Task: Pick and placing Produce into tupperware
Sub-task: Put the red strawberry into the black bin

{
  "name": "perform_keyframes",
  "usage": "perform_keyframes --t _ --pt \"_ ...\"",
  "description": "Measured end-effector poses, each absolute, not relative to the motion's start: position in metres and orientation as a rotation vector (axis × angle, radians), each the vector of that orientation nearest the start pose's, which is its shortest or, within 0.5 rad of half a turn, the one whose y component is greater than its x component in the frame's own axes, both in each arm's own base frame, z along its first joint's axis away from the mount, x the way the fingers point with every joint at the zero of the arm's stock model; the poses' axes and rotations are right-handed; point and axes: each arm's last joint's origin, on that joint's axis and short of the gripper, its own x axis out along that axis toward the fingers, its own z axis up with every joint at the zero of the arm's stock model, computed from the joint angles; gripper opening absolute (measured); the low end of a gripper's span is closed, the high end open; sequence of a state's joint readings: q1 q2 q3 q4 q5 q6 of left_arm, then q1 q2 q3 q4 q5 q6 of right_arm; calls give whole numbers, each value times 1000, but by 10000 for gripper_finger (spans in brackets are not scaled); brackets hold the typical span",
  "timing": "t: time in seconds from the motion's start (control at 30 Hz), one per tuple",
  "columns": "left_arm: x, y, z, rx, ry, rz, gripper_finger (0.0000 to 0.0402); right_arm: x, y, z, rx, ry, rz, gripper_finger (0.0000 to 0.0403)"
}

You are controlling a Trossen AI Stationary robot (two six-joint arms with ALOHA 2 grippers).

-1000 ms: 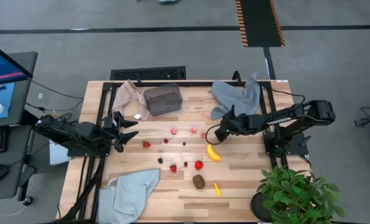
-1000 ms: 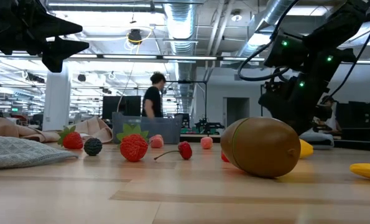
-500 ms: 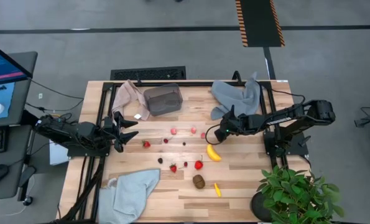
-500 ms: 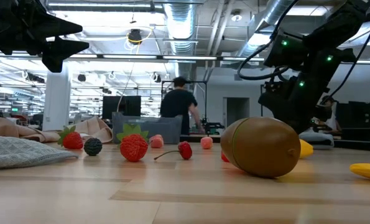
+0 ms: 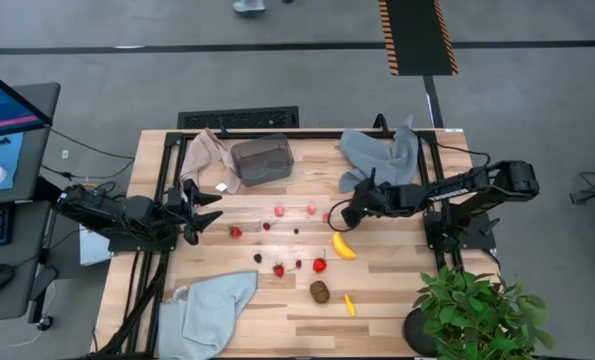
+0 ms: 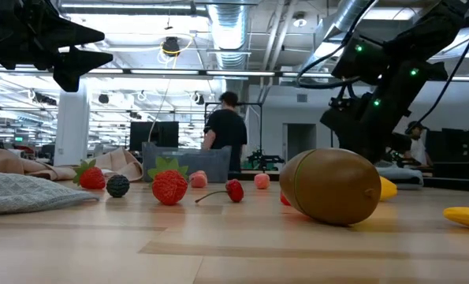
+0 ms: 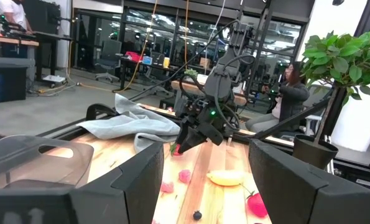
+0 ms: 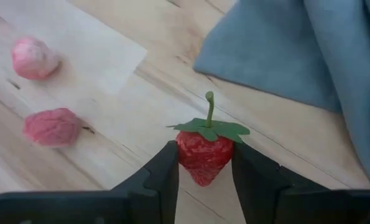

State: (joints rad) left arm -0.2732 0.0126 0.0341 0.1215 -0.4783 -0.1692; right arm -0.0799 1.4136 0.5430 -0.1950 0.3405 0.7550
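Strawberry point(image 8: 202, 155) clamped between right gripper point(image 8: 203, 171) jaws above desk point(image 5: 397, 280); left gripper point(image 5: 209, 208) at desk's left edge, jaws spread, empty.

You've got a light wood table point(image 5: 397, 290) w/ black frame. On it: grey tub point(image 5: 262, 160) beside pinkish cloth point(image 5: 205, 156), blue-grey cloth point(image 5: 382, 153) at far right, pale blue cloth point(image 5: 212, 305) near left corner, scattered berries point(image 5: 280, 211), strawberries point(image 5: 319, 265), banana point(image 5: 343, 246), kiwi point(image 5: 320, 291).
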Motion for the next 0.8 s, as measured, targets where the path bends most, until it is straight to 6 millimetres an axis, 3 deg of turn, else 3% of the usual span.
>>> perform_keyframes --t 0.4,0.8 --pt "92 -12 185 -221 -150 194 226 242 -37 144 503 742 -644 153" --pt "92 -12 185 -220 -150 194 226 279 -52 200 411 566 -543 155"
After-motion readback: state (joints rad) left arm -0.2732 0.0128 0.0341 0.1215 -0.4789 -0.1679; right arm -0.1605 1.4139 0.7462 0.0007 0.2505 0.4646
